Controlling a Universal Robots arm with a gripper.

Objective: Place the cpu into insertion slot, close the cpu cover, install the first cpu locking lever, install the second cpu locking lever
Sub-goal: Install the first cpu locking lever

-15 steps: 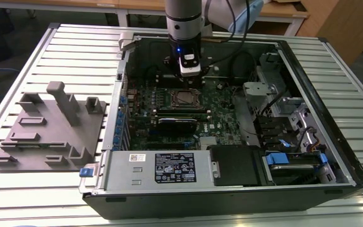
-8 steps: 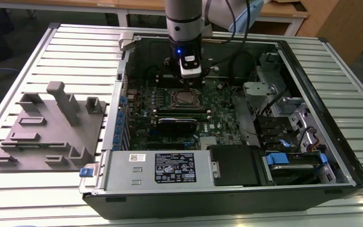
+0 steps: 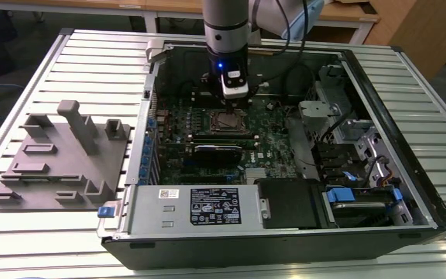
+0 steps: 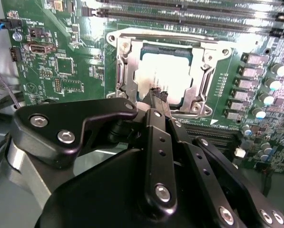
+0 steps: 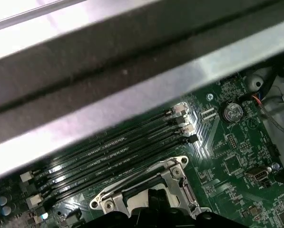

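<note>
The cpu (image 4: pixel 166 75) lies flat in the insertion slot (image 3: pixel 227 121), its silver-grey top bright in the second wrist view. The cpu cover (image 4: pixel 124 71), a silvery frame, lies down around it, and the chip shows through the cover's window. My gripper (image 4: pixel 156 93) hangs just above the chip's near edge with its black fingers (image 4: pixel 153 114) brought together and nothing visibly between them. In the exterior view the gripper (image 3: pixel 230 108) stands upright over the socket, inside the open computer case. I cannot tell the locking levers apart from the frame's edges.
Long black memory slots (image 5: pixel 118 152) run beside the socket. The case's metal wall (image 5: pixel 132 95) is close above them. A power supply (image 3: pixel 200 206) and drive bays (image 3: pixel 347 145) fill the case's other sides. A grey fixture (image 3: pixel 60 157) sits on the table at the exterior view's left.
</note>
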